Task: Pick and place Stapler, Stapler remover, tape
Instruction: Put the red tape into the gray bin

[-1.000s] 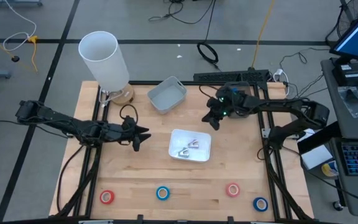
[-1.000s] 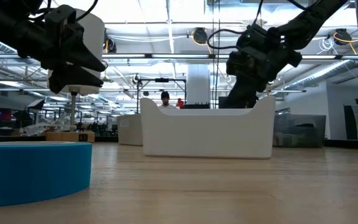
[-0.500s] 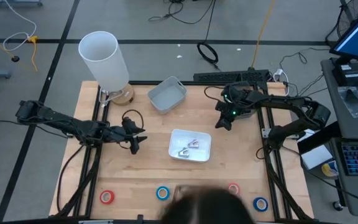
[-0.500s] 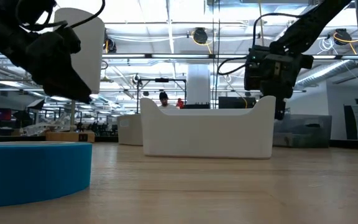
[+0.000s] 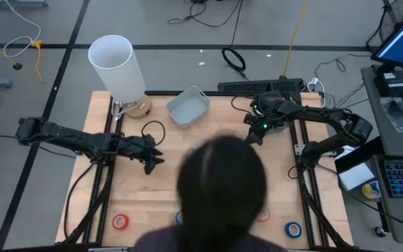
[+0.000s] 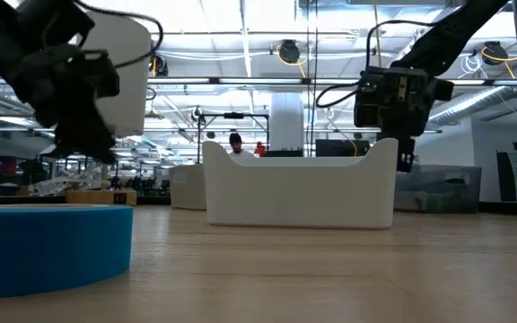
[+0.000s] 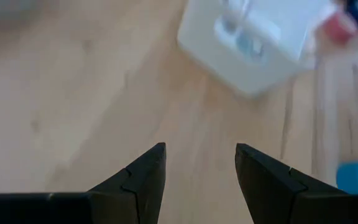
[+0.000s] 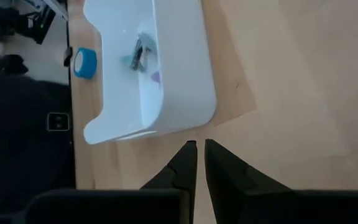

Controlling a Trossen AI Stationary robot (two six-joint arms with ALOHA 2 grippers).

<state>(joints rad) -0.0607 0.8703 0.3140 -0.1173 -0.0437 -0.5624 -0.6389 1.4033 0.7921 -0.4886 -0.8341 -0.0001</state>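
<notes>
Along the near edge of the wooden table lie small tape rings with pale cores: a red roll at left and a blue roll at right. A person's dark head hides the middle. The left gripper hovers with fingers spread; the right gripper, pressed together, hovers far right. Beyond are grey floor and cables.

The pale wooden tabletop shows fine grain and a smooth, matt finish. The white rectangular plastic bin, at the upper middle of the right wrist view, looks smooth and slightly glossy. The blue ring-shaped tape roll at lower left has a smooth matt side. The black angular gripper fingers look like matt plastic.
</notes>
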